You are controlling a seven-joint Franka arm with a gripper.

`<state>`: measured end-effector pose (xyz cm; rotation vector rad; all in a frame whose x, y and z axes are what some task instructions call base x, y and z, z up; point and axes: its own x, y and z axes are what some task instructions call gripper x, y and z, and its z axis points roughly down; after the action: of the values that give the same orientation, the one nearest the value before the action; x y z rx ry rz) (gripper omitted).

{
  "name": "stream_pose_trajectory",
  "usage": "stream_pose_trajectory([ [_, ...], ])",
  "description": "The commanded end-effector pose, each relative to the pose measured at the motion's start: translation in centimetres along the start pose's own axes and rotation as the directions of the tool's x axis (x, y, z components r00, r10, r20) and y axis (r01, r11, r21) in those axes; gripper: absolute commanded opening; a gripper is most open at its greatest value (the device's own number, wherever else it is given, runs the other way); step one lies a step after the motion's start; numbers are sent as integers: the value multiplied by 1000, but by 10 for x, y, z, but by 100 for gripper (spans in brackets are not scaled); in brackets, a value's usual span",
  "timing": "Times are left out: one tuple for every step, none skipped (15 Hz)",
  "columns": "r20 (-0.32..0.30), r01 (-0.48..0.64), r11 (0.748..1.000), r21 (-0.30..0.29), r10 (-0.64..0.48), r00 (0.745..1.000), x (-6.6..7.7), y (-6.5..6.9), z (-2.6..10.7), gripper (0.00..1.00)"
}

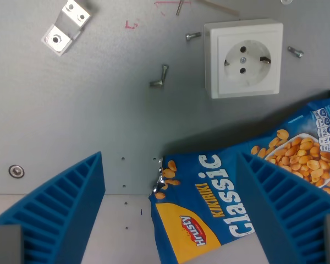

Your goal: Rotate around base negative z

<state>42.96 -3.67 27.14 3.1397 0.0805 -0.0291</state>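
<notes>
Gripper (pixel 170 212) spread wide | snack bag (pixel 247 198) between fingers, untouched

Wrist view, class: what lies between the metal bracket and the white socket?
Wrist view: two loose screws lie on bare table between the metal bracket and white socket.

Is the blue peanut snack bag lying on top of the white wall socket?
No, the blue peanut snack bag lies apart from the white square wall socket, with bare grey surface between them.

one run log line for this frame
tool: open, empty | snack bag: between fingers, under right finger | socket: beyond bag | bracket: far left | loose screws
</notes>
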Motion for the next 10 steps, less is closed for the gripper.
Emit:
stream_pose_trajectory([
  [-6,-13,1000,0,13,1000,0,0,-2,100],
  [-6,-26,1000,0,26,1000,0,0,-2,100],
  [-6,-40,999,0,40,999,0,0,-2,100],
  [-6,-53,999,1,53,999,0,0,-2,100],
  [-6,-66,998,1,66,998,0,0,-2,100],
  [-6,-80,997,1,80,997,0,0,-2,100],
  [-6,-93,996,2,93,996,0,0,-2,100],
  [-6,-106,994,2,106,994,0,0,-2,100],
  [-6,-120,993,2,120,993,0,0,-2,100],
  [-6,-133,991,3,133,991,0,0,-2,100],
])
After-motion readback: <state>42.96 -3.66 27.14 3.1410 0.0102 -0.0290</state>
